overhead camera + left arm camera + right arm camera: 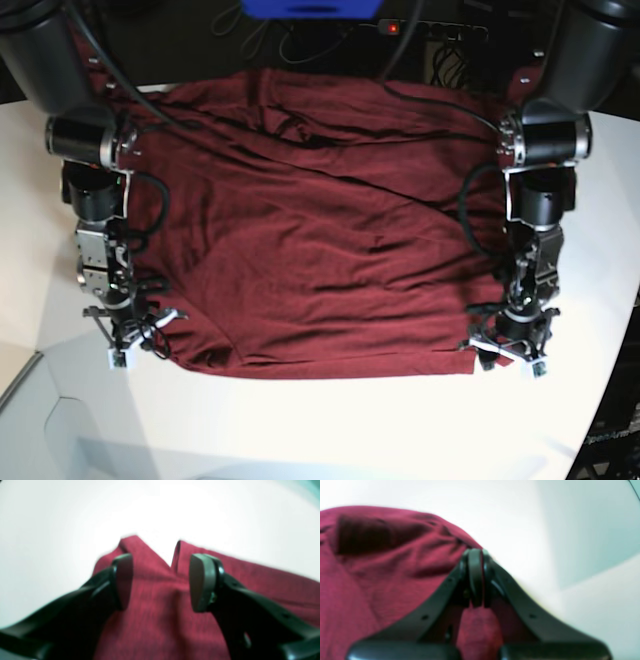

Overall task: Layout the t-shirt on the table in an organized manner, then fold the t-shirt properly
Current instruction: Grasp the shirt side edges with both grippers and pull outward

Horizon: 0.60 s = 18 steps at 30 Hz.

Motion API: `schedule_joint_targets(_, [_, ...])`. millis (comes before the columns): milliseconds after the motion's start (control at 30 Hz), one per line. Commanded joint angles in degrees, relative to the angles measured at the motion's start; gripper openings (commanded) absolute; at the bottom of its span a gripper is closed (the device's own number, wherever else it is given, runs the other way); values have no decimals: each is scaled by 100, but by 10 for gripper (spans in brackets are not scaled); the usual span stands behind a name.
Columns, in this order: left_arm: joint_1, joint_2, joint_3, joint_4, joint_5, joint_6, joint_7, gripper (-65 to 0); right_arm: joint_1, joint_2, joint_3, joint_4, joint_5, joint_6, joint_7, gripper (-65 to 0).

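Right tool (475, 577) clamped on t-shirt (320, 240) edge; left tool (160, 582) spread apart above cloth; table (330, 420) beneath.

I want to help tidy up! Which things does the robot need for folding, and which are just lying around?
For the job:
- dark red, wrinkly fabric t-shirt
- big smooth white table
- left gripper, open over the shirt
- right gripper, shut on the shirt's edge

Just lying about:
- black cables behind the table
- blue object at the back
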<state>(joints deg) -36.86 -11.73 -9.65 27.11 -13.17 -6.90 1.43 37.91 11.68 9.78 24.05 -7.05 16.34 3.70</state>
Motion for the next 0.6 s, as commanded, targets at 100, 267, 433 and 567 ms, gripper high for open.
schedule_joint_targets(100, [-178,-71,-15,141,-59,-18,-95,-301,90,102,11,78,68,41,117,-650])
schedule_joint_targets(267, [113,-63,2,862,-59,-18,72,-302,-349,128,37,711,68,41,56,-650])
schedule_joint_targets(433, [754,61,-6,2137,-24,-18,1057,-303,-1369,76,11,2311,68,41,47,-650])
schedule_joint_targets(567, [1176,52,2,2489,-6,-1,1567,-303,-2011,-109,55,3410,76,41,-357,-650])
